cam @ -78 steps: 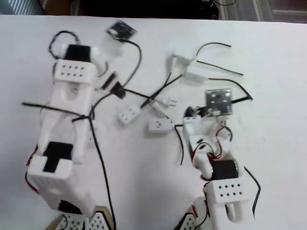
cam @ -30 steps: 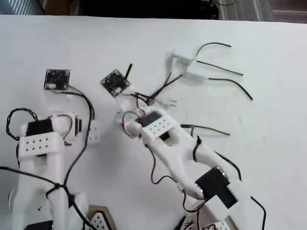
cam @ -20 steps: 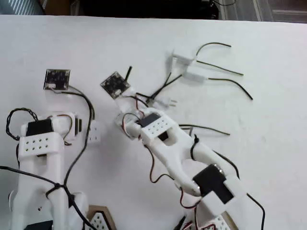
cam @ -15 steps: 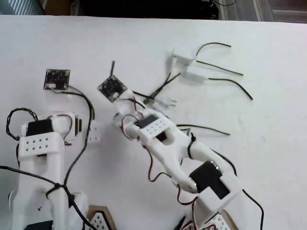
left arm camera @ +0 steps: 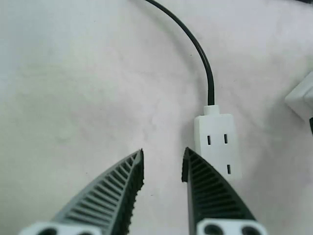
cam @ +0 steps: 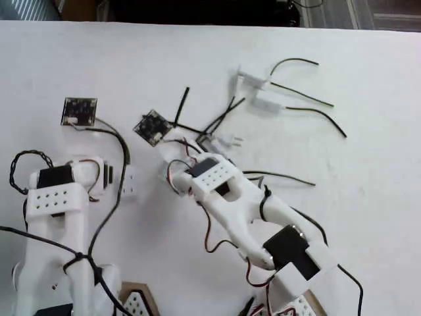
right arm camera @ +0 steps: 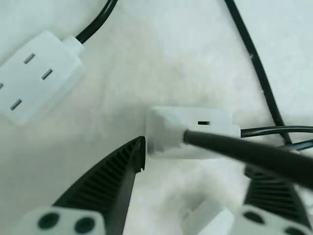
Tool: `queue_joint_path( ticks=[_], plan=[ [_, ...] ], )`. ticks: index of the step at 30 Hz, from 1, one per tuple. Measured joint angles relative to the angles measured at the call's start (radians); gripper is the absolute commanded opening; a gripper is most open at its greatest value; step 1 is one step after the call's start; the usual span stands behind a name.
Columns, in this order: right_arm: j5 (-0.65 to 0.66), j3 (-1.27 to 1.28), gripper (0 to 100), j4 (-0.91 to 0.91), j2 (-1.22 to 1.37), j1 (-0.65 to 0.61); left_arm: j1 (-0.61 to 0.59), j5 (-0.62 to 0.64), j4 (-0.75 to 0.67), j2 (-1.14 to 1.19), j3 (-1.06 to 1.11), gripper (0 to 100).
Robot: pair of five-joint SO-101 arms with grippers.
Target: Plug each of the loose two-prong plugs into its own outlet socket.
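The pronged plug (cam: 227, 139) lies near the middle of the table (cam: 368, 197). Its two metal prongs point to the right, and its long axis runs across the table. Its black cord leaves from its left end.

Two more white plugs (cam: 250, 81) (cam: 267, 104) lie beyond it and slightly to its right. Their black cords trail off to the right, and I cannot tell which way their prongs point.

The right arm (cam: 243, 204) stretches in from the near right, and its wrist ends just on the near side of the pronged plug. The right claw (right arm camera: 195, 156) is spread wide and holds nothing. A small white block (right arm camera: 190, 132) with one slot showing lies flat between its fingers. A black cord (right arm camera: 254, 156) crosses in front of that block. A second socket (right arm camera: 34, 78) sits beside the block, slots up, with its own cord leaving the end away from the claw.

Well to the left of the pronged plug, the left socket (left arm camera: 217, 147) (cam: 129, 184) lies flat with its slots up. Its long axis runs away from the arm bases, and its cord (left arm camera: 195, 49) leaves the far end. The left claw (left arm camera: 162, 154) is just beside the socket and not touching it. Its fingers are a narrow gap apart over bare table, gripping nothing.
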Motion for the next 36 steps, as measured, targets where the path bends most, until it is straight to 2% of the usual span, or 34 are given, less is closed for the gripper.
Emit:
queue_joint_path(
  ticks=[9,15,23,30,36],
  plan=[
    [-0.002,0.000,40.9,0.008,0.002,0.000,0.000,0.000,0.000,0.000,0.000,14],
    [0.000,-0.068,40.2,0.008,0.126,0.000,0.000,0.000,0.000,0.000,0.000,14],
    [0.000,-0.132,17.1,0.074,0.149,0.002,0.000,0.000,0.000,0.000,0.000,14],
    [-0.002,-0.141,15.6,0.074,0.143,0.011,0.000,0.000,0.000,0.000,0.000,14],
    [0.000,-0.141,15.6,0.074,0.015,0.002,0.000,0.000,0.000,0.000,0.000,14]
  ],
)
